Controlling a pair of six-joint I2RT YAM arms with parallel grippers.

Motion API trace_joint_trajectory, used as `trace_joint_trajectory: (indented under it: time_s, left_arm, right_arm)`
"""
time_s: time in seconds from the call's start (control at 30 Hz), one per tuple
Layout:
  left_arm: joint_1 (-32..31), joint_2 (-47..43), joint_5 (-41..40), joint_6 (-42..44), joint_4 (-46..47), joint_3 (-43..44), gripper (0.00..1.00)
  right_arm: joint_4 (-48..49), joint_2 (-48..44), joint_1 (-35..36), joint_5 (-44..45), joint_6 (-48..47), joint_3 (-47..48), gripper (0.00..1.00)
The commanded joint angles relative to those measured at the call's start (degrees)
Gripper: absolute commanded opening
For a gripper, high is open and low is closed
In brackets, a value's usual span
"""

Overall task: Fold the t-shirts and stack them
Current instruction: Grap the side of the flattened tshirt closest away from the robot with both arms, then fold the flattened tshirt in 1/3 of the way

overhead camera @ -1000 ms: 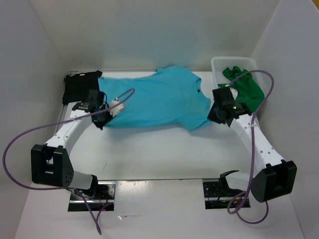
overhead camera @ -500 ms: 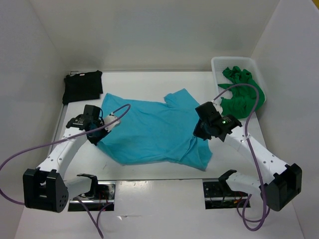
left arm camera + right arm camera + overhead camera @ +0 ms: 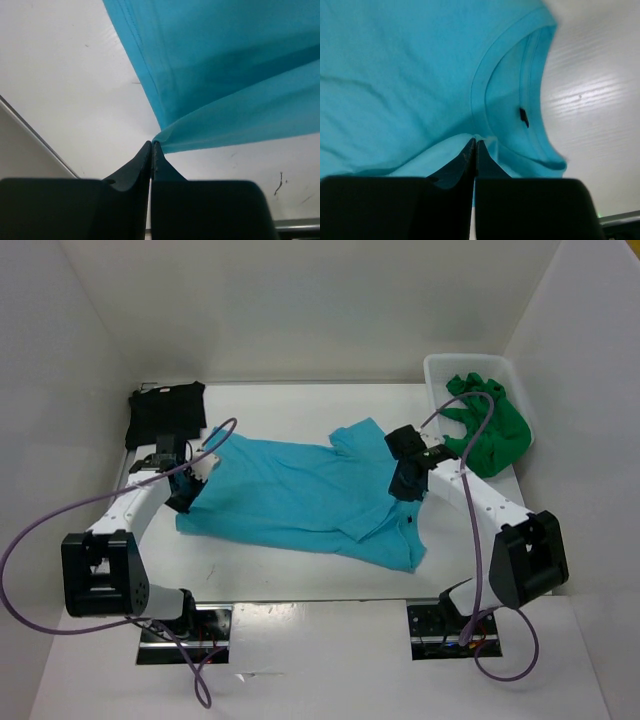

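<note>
The turquoise t-shirt lies stretched across the middle of the table, hem to the left and collar to the right. My left gripper is shut on its left hem corner; in the left wrist view the fingertips pinch a fold of the turquoise cloth. My right gripper is shut on the shirt beside the collar, cloth pinched at its tips. A folded black t-shirt sits at the back left. The green t-shirt lies crumpled in the basket.
The white basket stands at the back right corner. White walls close in the table on the left, back and right. Purple cables loop from both arms over the table's sides.
Both grippers dragged the turquoise shirt from the back of the table toward the near side, off the black shirt. Then both moved back a little, and the cloth now lies flatter.
</note>
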Motion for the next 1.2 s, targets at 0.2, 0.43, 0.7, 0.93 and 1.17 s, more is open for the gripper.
trace_joint_trajectory:
  time_s: [0.2, 0.43, 0.7, 0.93, 1.17]
  left_arm:
    - [0.8, 6.7, 1.3, -5.9, 5.3, 2.6, 0.00]
    - [0.8, 5.3, -0.3, -9.5, 8.7, 3.1, 0.00]
    - [0.8, 5.1, -1.4, -10.1, 12.3, 3.6, 0.00]
    - [0.8, 10.6, 0.5, -9.0, 12.3, 3.6, 0.00]
    - [0.8, 15.2, -1.6, -10.2, 12.3, 4.7, 0.23]
  right_arm:
    - [5.6, 3.8, -2.8, 1.6, -5.0, 4.3, 0.00]
    - [5.0, 5.5, -4.5, 3.5, -5.5, 4.3, 0.00]
    - [5.5, 6.8, -5.7, 2.7, -5.5, 4.8, 0.00]
    - [6.5, 10.3, -6.2, 1.9, -8.0, 6.9, 0.00]
    - [7.1, 13.9, -6.2, 2.0, -12.9, 15.5, 0.43]
